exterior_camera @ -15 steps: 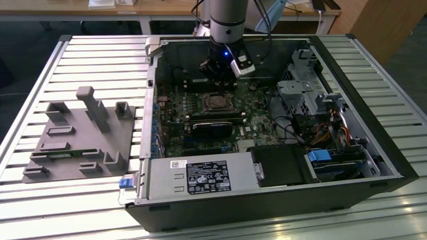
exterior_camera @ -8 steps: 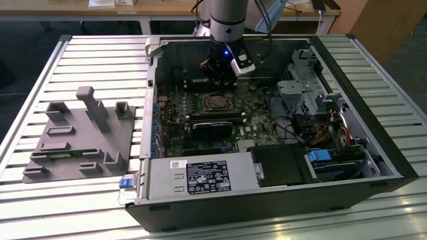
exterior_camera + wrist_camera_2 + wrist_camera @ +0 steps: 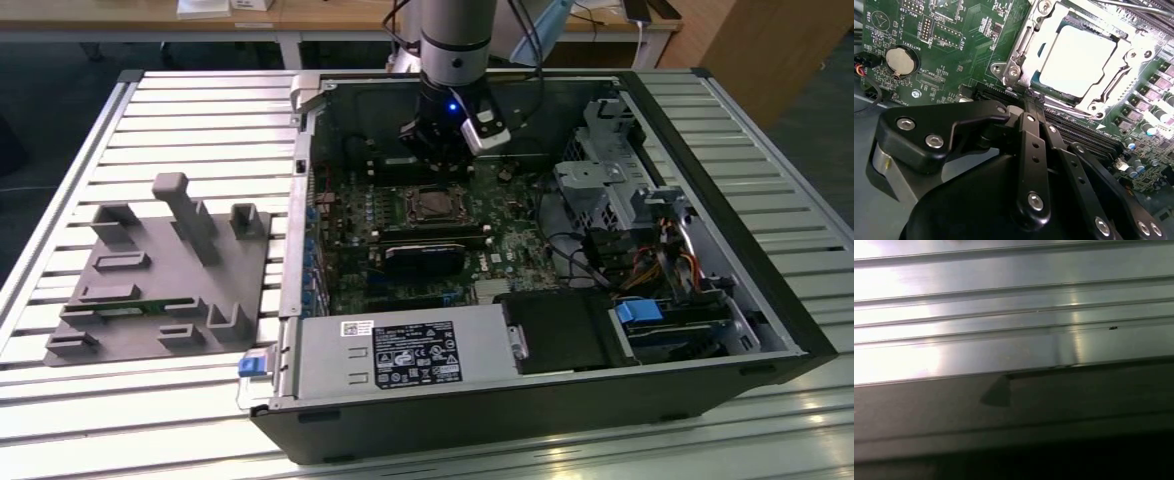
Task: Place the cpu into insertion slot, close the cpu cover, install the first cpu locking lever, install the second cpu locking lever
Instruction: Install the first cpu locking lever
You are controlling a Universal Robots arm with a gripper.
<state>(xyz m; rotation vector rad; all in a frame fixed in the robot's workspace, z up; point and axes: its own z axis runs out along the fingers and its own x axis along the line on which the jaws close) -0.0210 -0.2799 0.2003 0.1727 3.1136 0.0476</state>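
Observation:
The cpu (image 3: pixel 1079 60), a flat silvery square, lies in the insertion slot (image 3: pixel 434 205) on the green board. The cpu cover (image 3: pixel 1021 55), a silvery frame, lies down around it, with the chip showing through its window. A thin metal rod (image 3: pixel 1139 7), seemingly a locking lever, runs past the socket's far corner. My gripper (image 3: pixel 437 165) hangs inside the open computer case just beside the socket, toward the case's back wall. In the second wrist view its black links meet at the gripper tip (image 3: pixel 1026 105), shut with nothing in it, a short way from the socket's hinge corner.
A grey fixture plate (image 3: pixel 160 270) with upright posts lies on the slatted table at the exterior view's left. Inside the case are a black card (image 3: pixel 427 255), a power supply (image 3: pixel 400 355) and a drive cage (image 3: pixel 601 190). A coin battery (image 3: pixel 901 60) sits near the socket.

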